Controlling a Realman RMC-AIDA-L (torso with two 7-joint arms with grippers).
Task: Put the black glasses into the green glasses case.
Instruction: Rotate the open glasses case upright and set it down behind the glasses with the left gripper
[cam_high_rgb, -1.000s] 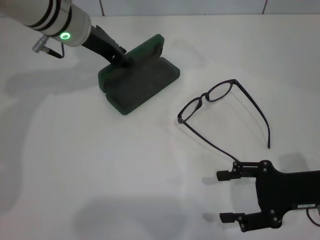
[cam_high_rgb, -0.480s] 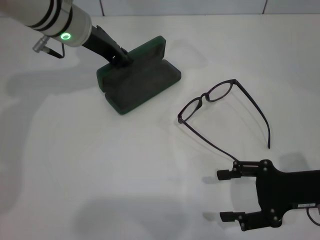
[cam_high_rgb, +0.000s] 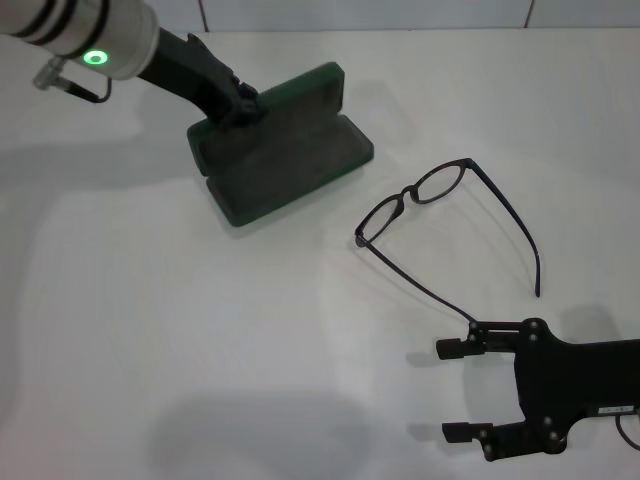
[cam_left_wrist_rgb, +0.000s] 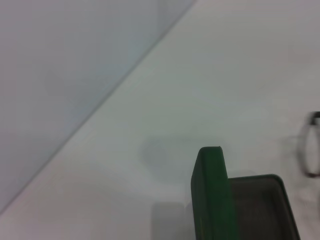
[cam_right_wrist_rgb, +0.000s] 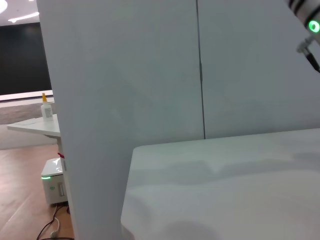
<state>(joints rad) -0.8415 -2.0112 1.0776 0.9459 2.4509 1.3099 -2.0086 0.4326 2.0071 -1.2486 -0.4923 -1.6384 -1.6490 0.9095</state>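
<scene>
Thin black glasses (cam_high_rgb: 440, 215) lie unfolded, temple arms spread.

Matt surfaces throughout
The green glasses case (cam_high_rgb: 282, 155) showing felt-like grey lining; black glasses (cam_high_rgb: 447, 225) looking thin plastic; table (cam_high_rgb: 200, 340) smooth white.

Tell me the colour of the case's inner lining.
Grey, inside the green glasses case; clearest in the head view.

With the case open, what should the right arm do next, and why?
Probably move the right gripper forward to a temple of the glasses: its fingers are open and empty, the glasses lie unfolded on the table, and the left gripper is at the open case.
</scene>
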